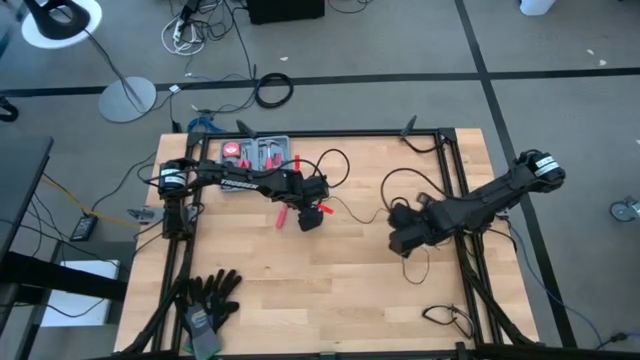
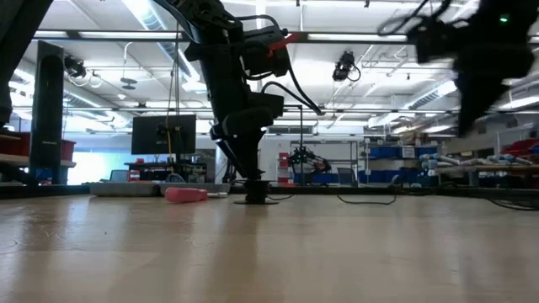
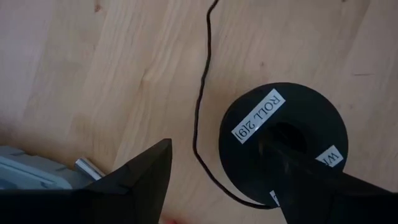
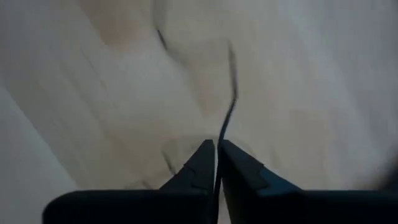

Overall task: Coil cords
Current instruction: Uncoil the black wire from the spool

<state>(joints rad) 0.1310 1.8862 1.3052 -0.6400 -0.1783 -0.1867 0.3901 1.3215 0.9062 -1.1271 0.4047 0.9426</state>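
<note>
1. The thin black cord point(image 1: 406, 267) is seen lying in loose loops on the light wooden table point(image 1: 330, 290), between the two arms. It is not wound up yet.
2. One end of the cord is joined to a small round black spool point(image 3: 283, 134) with a white label, which is stood on the table under the left gripper point(image 3: 233, 180).
3. The left gripper's fingers are spread wide. One finger is placed over the spool, the other beside it. It cannot be told if the spool is touched.
4. The right gripper point(image 4: 216, 155) is pressed nearly together, and the cord is pinched between its tips.
5. Most of the job is judged to be left: nearly all the cord must be wrapped round the spool.
</note>
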